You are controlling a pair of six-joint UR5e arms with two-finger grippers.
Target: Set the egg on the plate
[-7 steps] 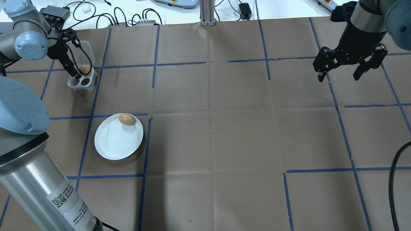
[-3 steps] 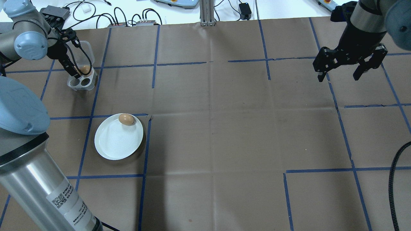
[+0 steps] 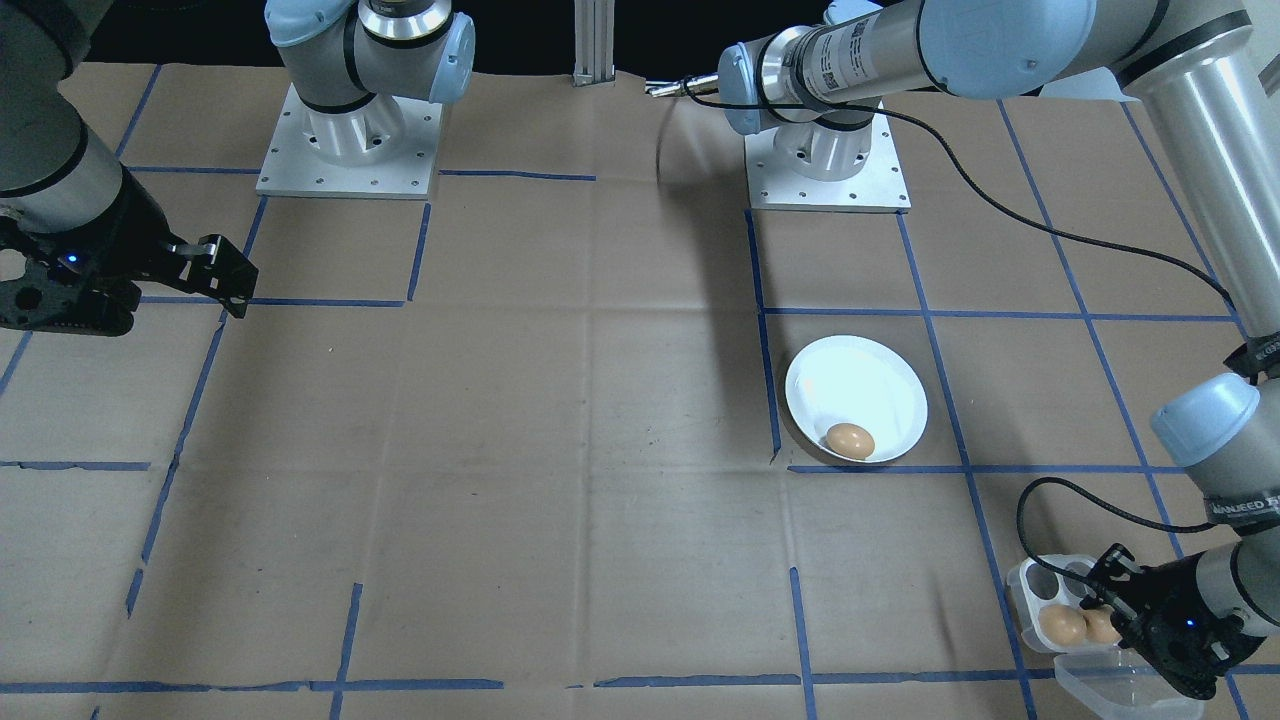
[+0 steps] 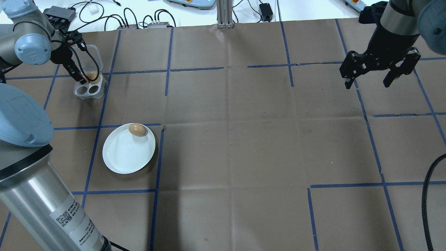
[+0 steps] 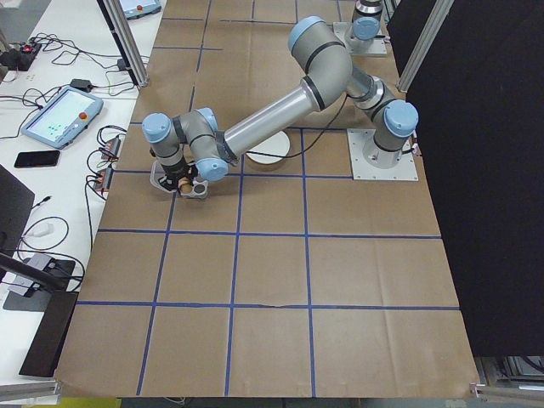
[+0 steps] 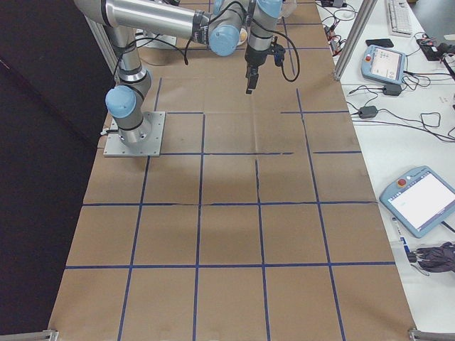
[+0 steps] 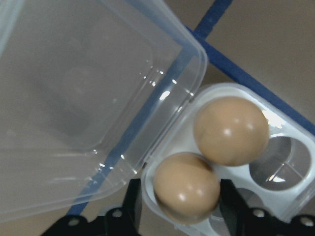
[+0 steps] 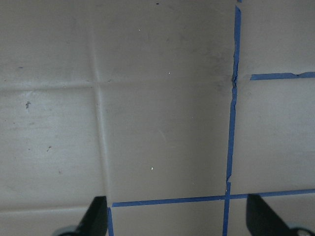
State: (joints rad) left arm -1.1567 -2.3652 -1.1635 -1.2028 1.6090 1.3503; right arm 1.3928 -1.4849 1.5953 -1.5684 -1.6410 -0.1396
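Overhead exterior view: we see the left claw (image 4: 81, 77) at the upper left of the frame, lowered onto the small white four-hole plastic egg tray (image 4: 90, 88). From the left wrist-mounted view we see its two dark fingers (image 7: 132, 206) straddling the nearer smooth brown egg (image 7: 187, 187) at the bottom centre of the frame; the fingers stand on either side of it, and we cannot tell whether they press on the shell. A second brown egg (image 7: 231, 130) sits in the neighbouring hole, touching or nearly touching the first, and the other two holes hold nothing. The tray's clear glossy plastic lid (image 7: 88, 98) lies hinged open, filling the upper left of that frame.

We find the round plain white plate (image 4: 120, 157) lower in the overhead frame, well apart from the left claw, with a shallow raised rim and a faint sheen. One brown egg on the plate (image 4: 137, 129) rests against its upper rim.

We see the right claw (image 4: 379, 75) at the upper right, jaws spread wide, hovering over the brown paper-covered tabletop (image 4: 244, 139), which is creased and marked in squares with blue tape.
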